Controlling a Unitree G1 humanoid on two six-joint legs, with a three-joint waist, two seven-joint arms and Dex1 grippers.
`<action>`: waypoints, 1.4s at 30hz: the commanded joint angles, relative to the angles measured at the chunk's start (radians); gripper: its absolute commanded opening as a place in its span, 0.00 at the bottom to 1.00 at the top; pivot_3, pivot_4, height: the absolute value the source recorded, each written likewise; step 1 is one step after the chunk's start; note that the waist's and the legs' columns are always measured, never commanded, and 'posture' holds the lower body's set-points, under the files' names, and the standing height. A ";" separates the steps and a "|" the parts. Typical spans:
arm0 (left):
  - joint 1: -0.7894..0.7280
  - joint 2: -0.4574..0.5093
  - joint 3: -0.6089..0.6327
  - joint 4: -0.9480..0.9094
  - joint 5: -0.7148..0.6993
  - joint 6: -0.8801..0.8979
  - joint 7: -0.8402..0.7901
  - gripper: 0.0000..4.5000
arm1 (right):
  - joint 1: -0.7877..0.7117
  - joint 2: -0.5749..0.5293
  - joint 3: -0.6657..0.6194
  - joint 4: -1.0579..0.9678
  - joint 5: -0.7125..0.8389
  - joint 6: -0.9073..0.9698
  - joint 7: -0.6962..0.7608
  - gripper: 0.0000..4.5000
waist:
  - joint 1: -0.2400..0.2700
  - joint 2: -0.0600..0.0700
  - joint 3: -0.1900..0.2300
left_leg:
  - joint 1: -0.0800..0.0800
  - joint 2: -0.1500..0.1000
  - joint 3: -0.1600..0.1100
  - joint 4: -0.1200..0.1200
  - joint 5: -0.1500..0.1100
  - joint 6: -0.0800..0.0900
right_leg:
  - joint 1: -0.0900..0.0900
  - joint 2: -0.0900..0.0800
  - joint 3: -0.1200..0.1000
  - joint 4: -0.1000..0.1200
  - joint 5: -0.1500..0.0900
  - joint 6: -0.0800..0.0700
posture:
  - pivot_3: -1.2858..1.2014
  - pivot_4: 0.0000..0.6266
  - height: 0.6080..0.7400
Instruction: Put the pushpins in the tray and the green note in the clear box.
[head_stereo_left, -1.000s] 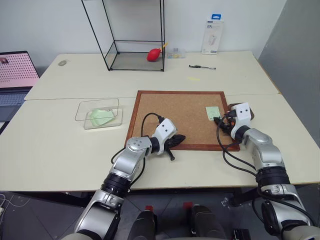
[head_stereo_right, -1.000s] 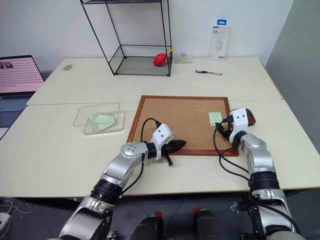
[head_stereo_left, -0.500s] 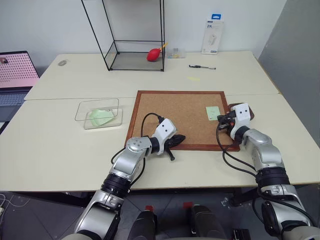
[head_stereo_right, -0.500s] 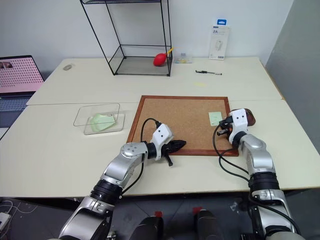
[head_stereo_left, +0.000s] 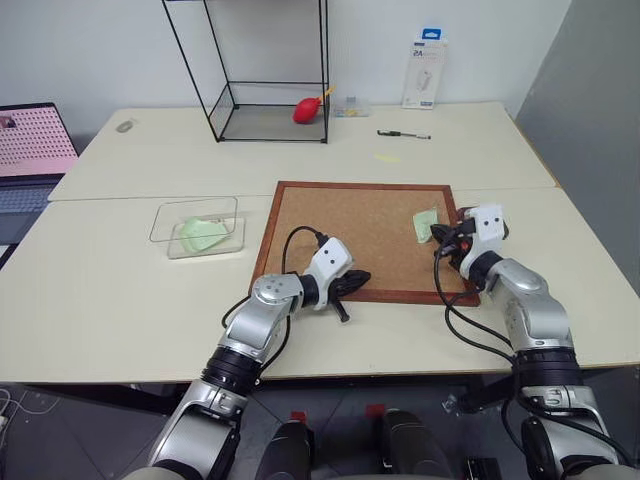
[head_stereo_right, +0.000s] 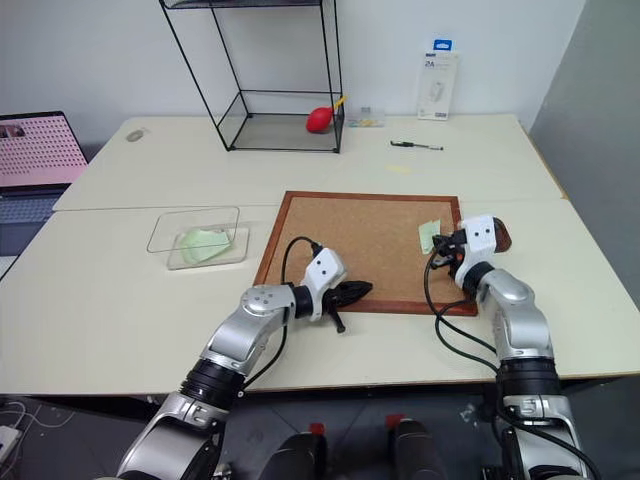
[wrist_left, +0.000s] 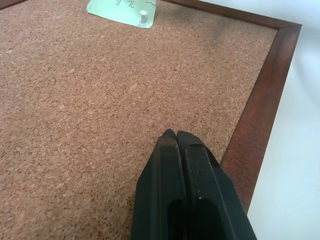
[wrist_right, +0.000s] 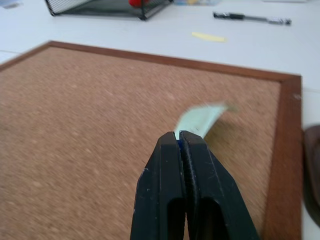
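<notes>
The green note (head_stereo_left: 424, 221) lies on the cork board (head_stereo_left: 350, 215) near its right edge, with its right side curled up. My right gripper (wrist_right: 178, 134) is shut on that raised edge. A speck of blue shows between its tips, and I cannot tell what it is. A pale pushpin (wrist_left: 143, 17) stands in the note's flat part. The dark brown tray (head_stereo_left: 503, 231) sits just right of the board, partly hidden by the right gripper (head_stereo_left: 438, 235). The clear box (head_stereo_left: 166, 223) is left of the board. My left gripper (head_stereo_left: 364, 274) rests shut and empty over the board's front edge.
A rumpled pale green sheet (head_stereo_left: 203, 232) lies inside the clear box. At the back stand a black-wire glass case (head_stereo_left: 268, 70) with a red object (head_stereo_left: 307, 110), a pen (head_stereo_left: 404, 133), a yellow slip (head_stereo_left: 387, 158) and a white package (head_stereo_left: 426, 70). A laptop (head_stereo_left: 30, 150) is at the far left.
My right gripper has shut at the note's right edge and risen a little, lifting that side of the note off the board. The left arm has not moved.
</notes>
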 joint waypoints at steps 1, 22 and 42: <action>0.033 0.006 -0.036 0.048 0.024 0.040 -0.006 0.00 | -0.001 -0.006 -0.019 -0.068 0.028 0.018 -0.004 0.01 | 0.001 0.000 0.000 | 0.000 0.000 0.000 0.000 0.000 0.000 | 0.000 0.000 0.000 0.000 0.000 0.000 | 0.52 0.24 1.00; 0.033 0.010 -0.043 0.056 0.029 0.027 -0.008 0.00 | -0.036 -0.147 -0.042 0.052 -0.125 -0.122 -0.135 0.01 | 0.003 0.000 0.000 | 0.000 0.000 0.000 0.000 0.000 0.000 | 0.000 0.000 -0.001 0.000 0.000 0.000 | 0.52 0.24 1.00; 0.034 0.011 -0.040 0.053 0.028 0.025 0.005 0.00 | -0.231 -0.168 0.030 0.521 -0.271 -0.267 -0.208 0.30 | 0.002 0.000 0.000 | 0.000 0.000 0.001 0.000 0.000 0.000 | 0.000 0.000 0.000 0.000 0.000 0.000 | 0.52 0.24 1.00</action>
